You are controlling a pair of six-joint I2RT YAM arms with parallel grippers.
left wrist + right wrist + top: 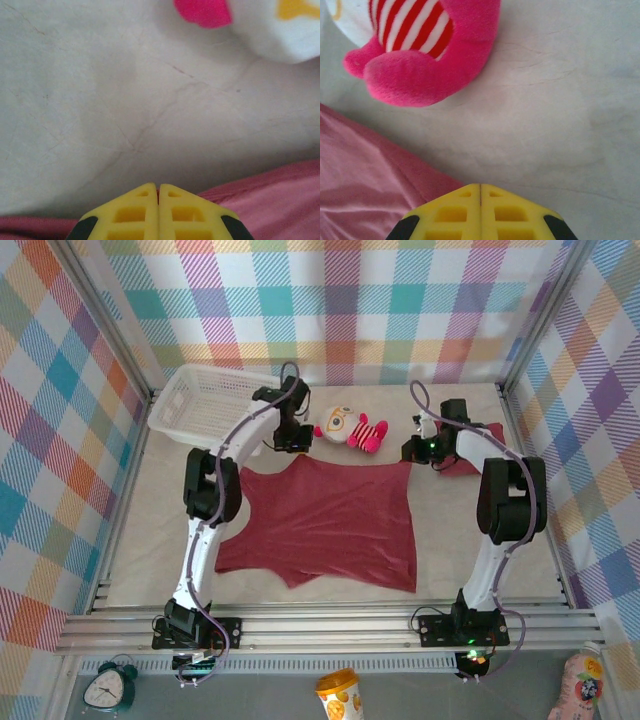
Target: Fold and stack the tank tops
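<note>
Yellow fingers of the left gripper (159, 192) and the right gripper (480, 192) fill the lower edge of each wrist view, pressed together with no gap along the seam. Maroon cloth of the tank top (330, 520) runs in beneath both pairs of fingers. Seen from above, its 2 far corners are drawn to points exactly where the grippers sit, so each gripper is judged to be pinching a corner of it, though the cloth between the pads is hidden.

The garment lies spread flat at the middle of the table (150, 540), with its far edge stretched between the arms. Holding 2 corners of 1 edge at once keeps that edge taut and level, which suits carrying it toward the near edge for a first fold.

A striped plush doll (350, 427) lies just beyond the far edge, between the grippers and apart from the cloth. It is close enough to be brushed if either gripper drifts away from the arm bases.

The second tank top (485, 445) lies behind the right arm and is already folded. A white basket (200, 400) stands at the far left corner.
</note>
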